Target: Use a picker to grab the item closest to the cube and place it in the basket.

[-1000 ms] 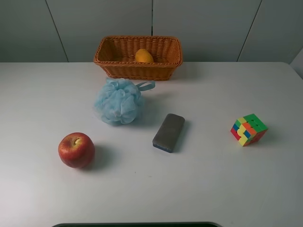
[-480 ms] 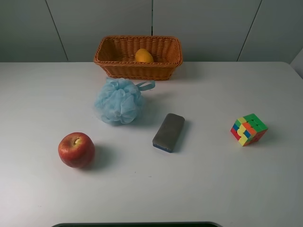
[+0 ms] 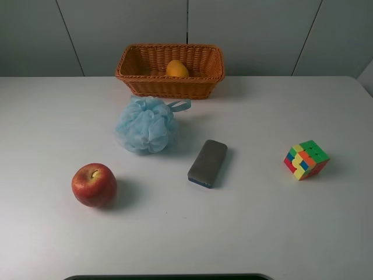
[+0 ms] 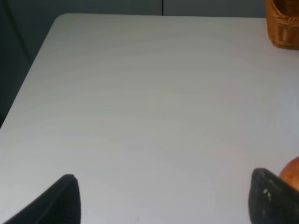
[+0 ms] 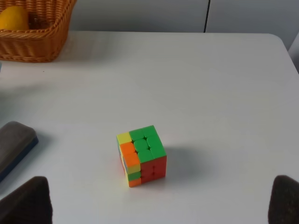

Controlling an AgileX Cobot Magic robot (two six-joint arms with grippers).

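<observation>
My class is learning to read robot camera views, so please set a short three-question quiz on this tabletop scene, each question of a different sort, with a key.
1. True or false: the eraser lies nearer the cube than the apple does.
2. Multiple choice: what already sits in the basket? A) a red apple B) an orange fruit C) a blue bath pouf
3. Fill in: the bath pouf lies between the basket and the ____.

Key
1. True: the eraser is the nearest item to the cube.
2. B.
3. Apple.
Note: the left hand and right hand both show wide-apart fingertips holding nothing.
</observation>
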